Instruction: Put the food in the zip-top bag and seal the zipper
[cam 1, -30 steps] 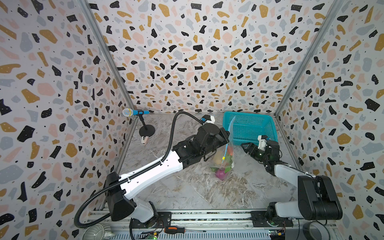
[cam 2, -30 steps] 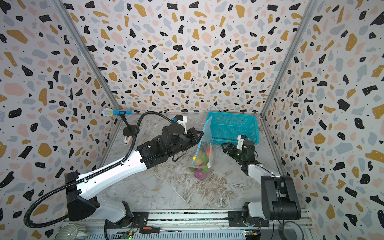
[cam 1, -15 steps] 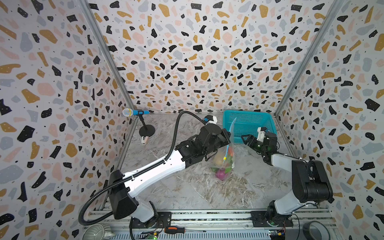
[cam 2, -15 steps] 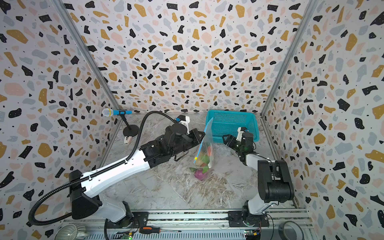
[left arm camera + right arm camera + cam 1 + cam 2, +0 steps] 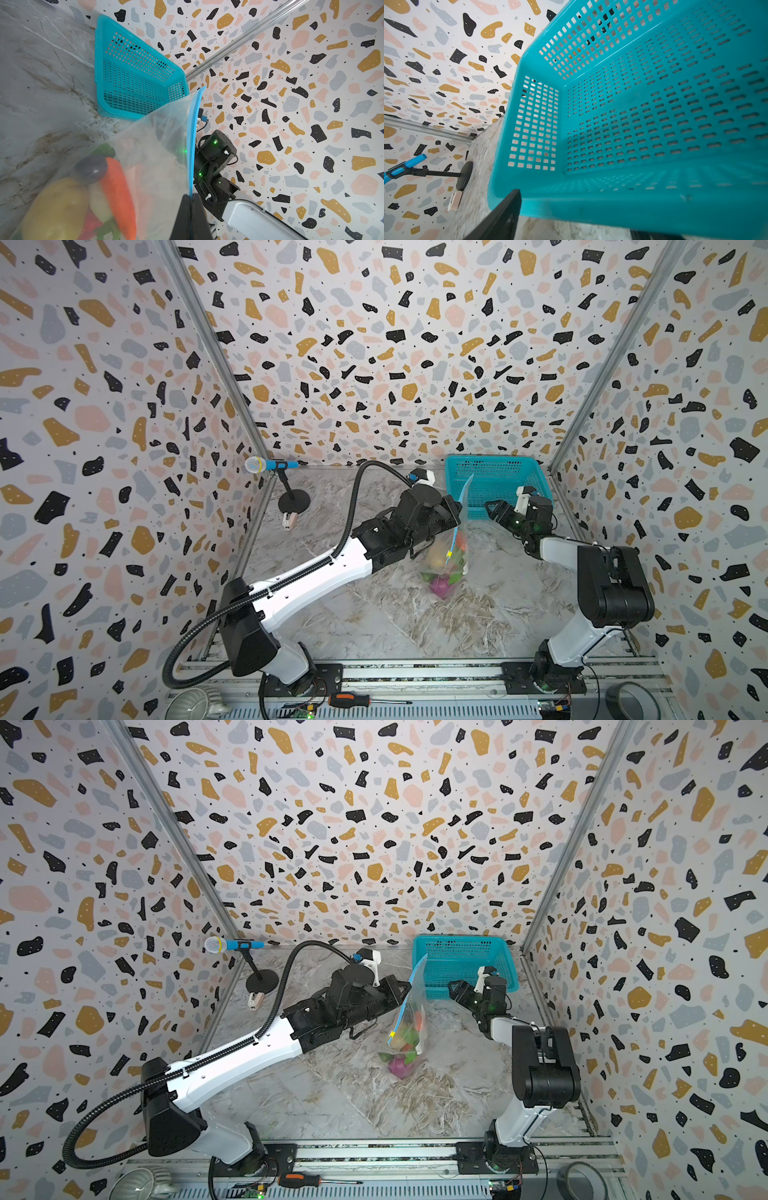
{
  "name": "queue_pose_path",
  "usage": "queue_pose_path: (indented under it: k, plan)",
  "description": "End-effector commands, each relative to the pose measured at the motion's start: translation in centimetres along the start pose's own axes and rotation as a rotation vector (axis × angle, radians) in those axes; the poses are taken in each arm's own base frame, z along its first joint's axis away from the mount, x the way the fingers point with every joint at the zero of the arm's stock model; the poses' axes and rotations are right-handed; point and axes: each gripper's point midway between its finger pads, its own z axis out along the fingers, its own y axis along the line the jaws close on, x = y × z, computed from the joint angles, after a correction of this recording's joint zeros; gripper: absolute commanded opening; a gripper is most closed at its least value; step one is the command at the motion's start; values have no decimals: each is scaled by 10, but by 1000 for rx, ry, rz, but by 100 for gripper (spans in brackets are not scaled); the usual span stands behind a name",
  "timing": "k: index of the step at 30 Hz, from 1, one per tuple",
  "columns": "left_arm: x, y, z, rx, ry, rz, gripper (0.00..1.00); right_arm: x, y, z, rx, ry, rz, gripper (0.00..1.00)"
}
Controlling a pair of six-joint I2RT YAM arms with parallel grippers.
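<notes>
The zip-top bag [image 5: 451, 545] [image 5: 409, 1019] hangs upright from my left gripper [image 5: 457, 515] [image 5: 406, 990] [image 5: 191, 199], which is shut on the zipper [image 5: 192, 145], a light-blue strip. A small yellow slider [image 5: 392, 1032] sits at the strip's lower end. The food lies inside the bag: an orange carrot [image 5: 118, 193], a yellow piece [image 5: 54, 207], a dark aubergine [image 5: 91, 169] and, lowest, a purple onion [image 5: 440, 587]. My right gripper [image 5: 492, 508] [image 5: 455, 988] [image 5: 574, 228] is open and holds nothing, right of the bag at the teal basket's front wall.
The teal mesh basket [image 5: 498, 472] [image 5: 461, 952] [image 5: 135, 83] [image 5: 633, 104] stands at the back right against the wall. A microphone on a stand [image 5: 266, 465] and a small pinkish device [image 5: 289, 520] are at the back left. A screwdriver [image 5: 349, 700] lies on the front rail.
My right gripper has moved back towards the basket and its arm has folded up higher. The left gripper still holds the bag in almost the same place.
</notes>
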Motion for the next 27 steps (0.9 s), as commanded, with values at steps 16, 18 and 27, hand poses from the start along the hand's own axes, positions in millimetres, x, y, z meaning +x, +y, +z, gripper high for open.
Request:
queue_pose_path:
  k: [16,18,27]
  plan:
    - [-16,-20,3,98,-32,-5,0,-28,-3,21,8,-54,-64,81]
    - [-16,-20,3,98,-31,-4,0,-30,-3,23,10,-57,-67,81]
    - [-16,-17,5,95,-28,-7,0,-39,-2,34,4,-60,-69,81]
